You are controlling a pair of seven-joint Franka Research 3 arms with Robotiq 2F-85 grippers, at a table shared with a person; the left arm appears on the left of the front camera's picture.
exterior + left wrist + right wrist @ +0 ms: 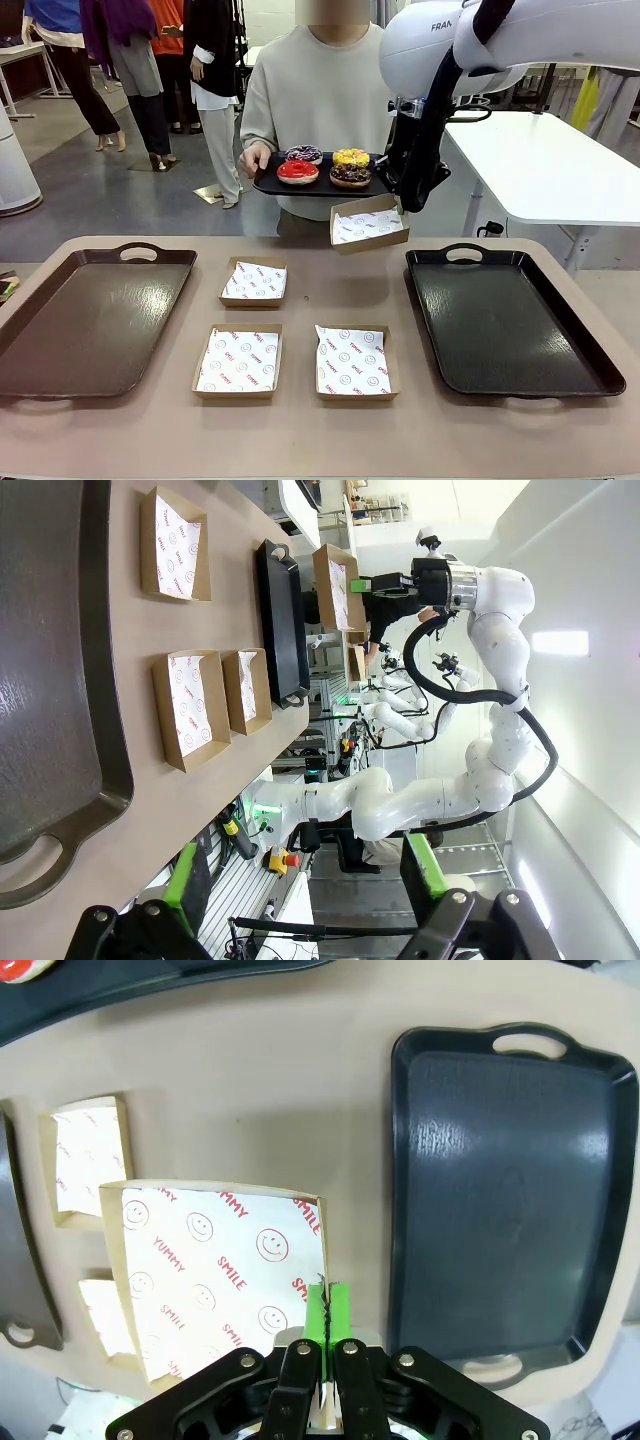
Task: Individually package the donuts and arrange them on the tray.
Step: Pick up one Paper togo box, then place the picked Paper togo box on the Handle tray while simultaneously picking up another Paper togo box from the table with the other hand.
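Note:
A person holds a small black tray carrying four donuts: purple-blue, yellow, red and chocolate. My right gripper hangs just right of that tray, shut on the rim of a paper-lined cardboard box lifted off the table. In the right wrist view the green pads pinch the box at its edge, and the red donut peeks in at the top left. My left gripper is open, high above the table's left end, holding nothing.
Three more lined boxes lie mid-table. A large brown tray sits at the left and a large black tray at the right. Clothed mannequins stand far behind at the back left.

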